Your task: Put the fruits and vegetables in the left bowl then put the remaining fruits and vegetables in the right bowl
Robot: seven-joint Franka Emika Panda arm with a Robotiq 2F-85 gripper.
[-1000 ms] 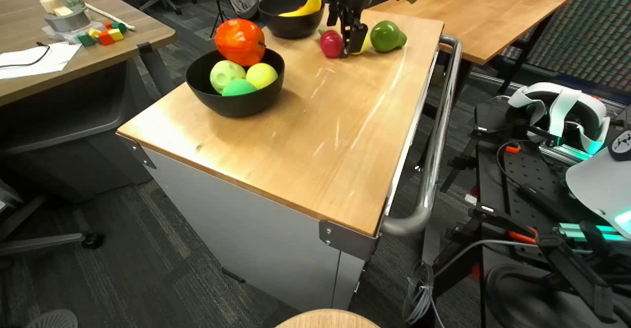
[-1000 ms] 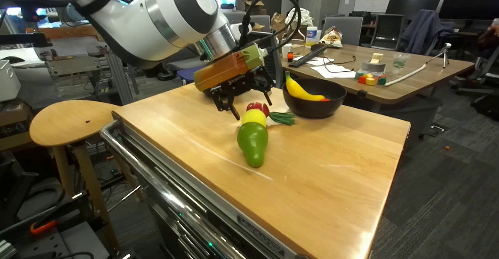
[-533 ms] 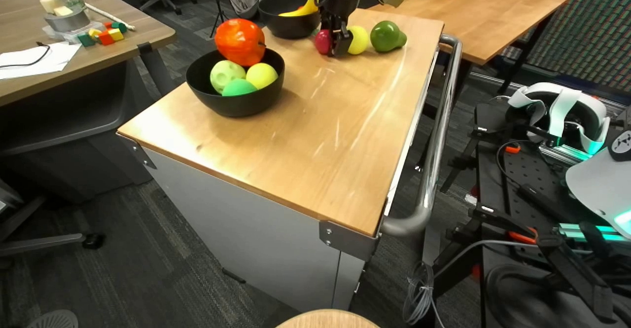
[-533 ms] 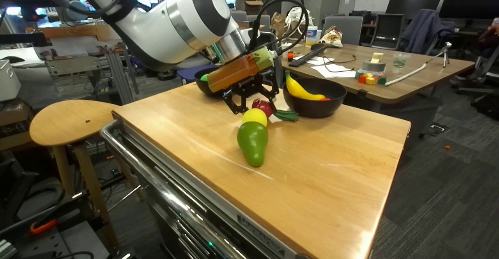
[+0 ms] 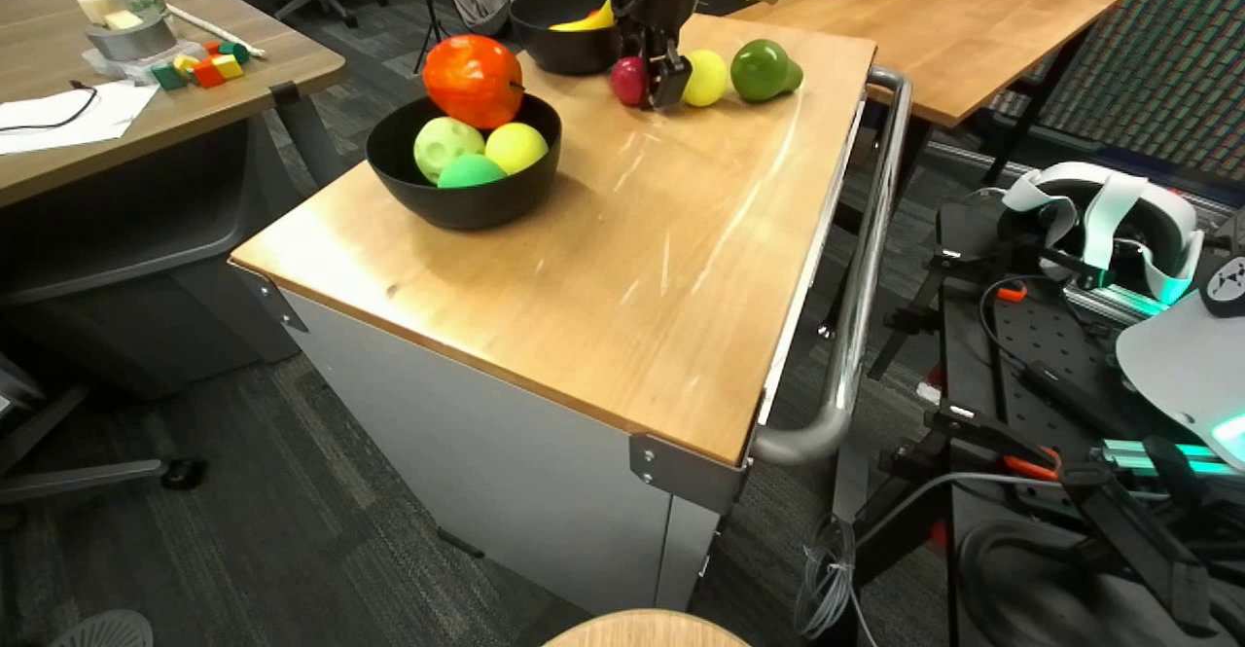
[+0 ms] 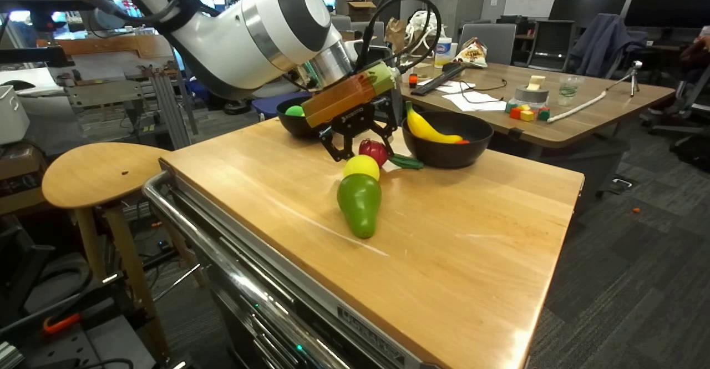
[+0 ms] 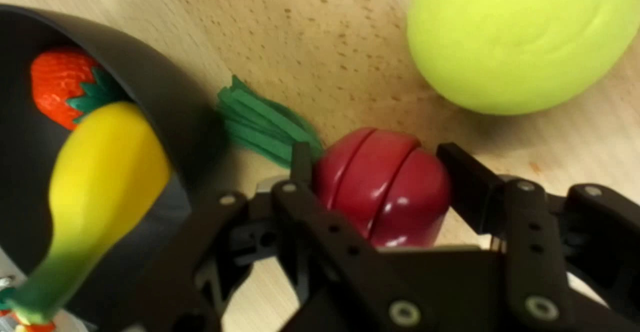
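A: Step?
B: Second half, I'd judge. Black gripper closed round shiny dark-red toy radish with green leaves, low at wooden tabletop.
A: Next?
B: Lift, release into smaller-looking round black bowl just beside, presumably the right one, with curved yellow banana.
A: Still out?
B: Smooth yellow ball, glossy green pear-shaped fruit. Wide black bowl well apart, loaded.
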